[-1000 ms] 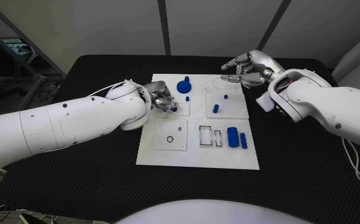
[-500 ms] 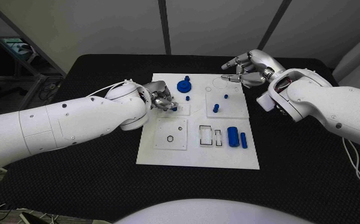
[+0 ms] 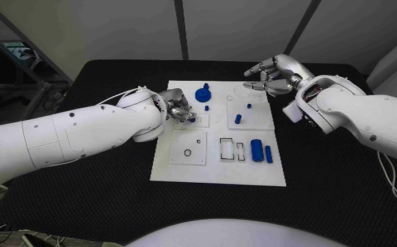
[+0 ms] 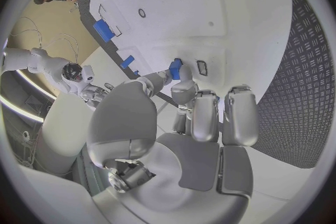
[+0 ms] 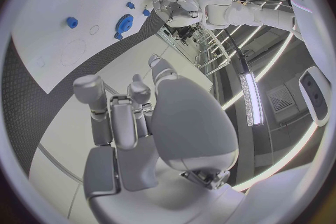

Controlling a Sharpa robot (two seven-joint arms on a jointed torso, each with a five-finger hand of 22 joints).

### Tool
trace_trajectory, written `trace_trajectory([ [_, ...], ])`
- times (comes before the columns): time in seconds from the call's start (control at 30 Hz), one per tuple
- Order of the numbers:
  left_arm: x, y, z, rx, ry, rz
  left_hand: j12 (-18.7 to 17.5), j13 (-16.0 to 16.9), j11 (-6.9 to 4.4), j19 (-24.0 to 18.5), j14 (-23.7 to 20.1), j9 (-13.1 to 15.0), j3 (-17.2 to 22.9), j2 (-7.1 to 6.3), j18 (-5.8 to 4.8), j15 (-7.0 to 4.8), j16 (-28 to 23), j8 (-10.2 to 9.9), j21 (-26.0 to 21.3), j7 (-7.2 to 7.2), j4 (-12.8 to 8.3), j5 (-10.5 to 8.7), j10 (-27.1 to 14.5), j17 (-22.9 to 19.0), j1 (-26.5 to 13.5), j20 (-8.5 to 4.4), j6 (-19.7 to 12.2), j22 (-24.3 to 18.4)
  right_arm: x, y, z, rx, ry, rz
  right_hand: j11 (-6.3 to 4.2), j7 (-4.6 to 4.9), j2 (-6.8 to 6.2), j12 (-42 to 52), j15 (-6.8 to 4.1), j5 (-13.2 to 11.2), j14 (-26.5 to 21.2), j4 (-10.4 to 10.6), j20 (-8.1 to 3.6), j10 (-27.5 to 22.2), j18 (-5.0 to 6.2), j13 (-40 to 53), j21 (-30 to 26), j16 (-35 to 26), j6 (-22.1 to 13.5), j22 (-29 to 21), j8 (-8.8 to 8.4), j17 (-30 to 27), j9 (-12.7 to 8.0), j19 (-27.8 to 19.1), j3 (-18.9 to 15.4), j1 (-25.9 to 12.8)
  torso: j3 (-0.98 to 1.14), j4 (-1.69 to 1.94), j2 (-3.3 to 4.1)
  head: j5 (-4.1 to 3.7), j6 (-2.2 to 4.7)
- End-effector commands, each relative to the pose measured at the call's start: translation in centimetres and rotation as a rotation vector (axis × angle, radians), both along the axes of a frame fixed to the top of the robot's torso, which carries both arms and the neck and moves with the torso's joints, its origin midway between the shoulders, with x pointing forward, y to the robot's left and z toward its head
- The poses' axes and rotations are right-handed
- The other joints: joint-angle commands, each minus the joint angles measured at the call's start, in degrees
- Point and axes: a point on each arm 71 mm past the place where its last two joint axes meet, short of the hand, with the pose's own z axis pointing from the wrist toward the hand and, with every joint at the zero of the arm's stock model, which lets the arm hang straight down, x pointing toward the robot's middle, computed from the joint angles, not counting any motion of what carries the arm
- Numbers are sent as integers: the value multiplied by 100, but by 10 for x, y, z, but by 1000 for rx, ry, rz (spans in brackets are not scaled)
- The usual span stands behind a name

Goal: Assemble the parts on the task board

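- On the white rectangular task board [image 3: 217, 169], near its left middle, a small blue plastic part [image 3: 192, 120] is pinched between the fingertips of the silver left hand [image 3: 175, 108], just above the board's surface.
- Close up in the left wrist view, the same small blue part [image 4: 175, 69] is seen at the fingertips [image 4: 183, 85], beside a small rectangular slot [image 4: 201, 68] in the board; whether it has touched the board cannot be told.
- For the step to go well, it is judged that the part should be squared to the slot and lowered straight, with the pinch kept light until it seats.
- Other blue pieces are left on the board: a round blue knobbed disc [image 3: 202, 94] at the far side, a short blue peg [image 3: 238, 119] in the middle, and a blue cylinder [image 3: 257, 151] towards the right.
- At the board's far right corner, the silver right hand [image 3: 269, 77] is held above the black desk [image 3: 99, 195], fingers loosely curled around nothing.
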Motion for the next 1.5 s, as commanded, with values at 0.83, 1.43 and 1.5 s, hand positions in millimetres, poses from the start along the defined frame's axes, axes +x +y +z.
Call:
trace_trajectory([
  [0.83, 7, -3, -9, 8, 70, 14, 178, 159, -28, 108, 241, -252, -1163, 232, 3, -62, -3, -58, 58, -69, 107, 4, 128, 20, -300, -38, 312, 128, 0, 1, 1, 3, -2, 7, 1, -19, -14, -37, -28, 42, 307, 43, -5, -40, 103, -29, -44, -45, 21, -36, 38, 298, -7, -25, -4, -44, 2, -1, 3, -41, -15],
  [1.43, 14, -1, 6, -28, 35, 39, 189, 160, -9, 104, 242, -298, -2520, 318, 10, -55, -7, -37, 26, -54, 712, 17, 109, 23, -420, -35, 323, 134, 0, -1, 1, 2, -3, 5, 2, -19, -15, -37, -28, 42, 304, 51, -5, -40, 106, -30, -56, -55, 19, -53, 37, 286, -8, -32, -8, -57, -5, 3, 0, -39, 1],
  [1.5, 15, -2, 11, -41, 26, 42, 177, 146, -8, 97, 242, -301, -2642, 335, 13, -53, -8, -36, 15, -49, 767, 18, 98, 23, -397, -33, 310, 124, 0, -1, 1, 2, -3, 5, 2, -19, -15, -37, -28, 42, 304, 51, -5, -40, 106, -30, -56, -55, 19, -53, 37, 286, -8, -32, -8, -57, -3, 4, 1, -38, 6],
])
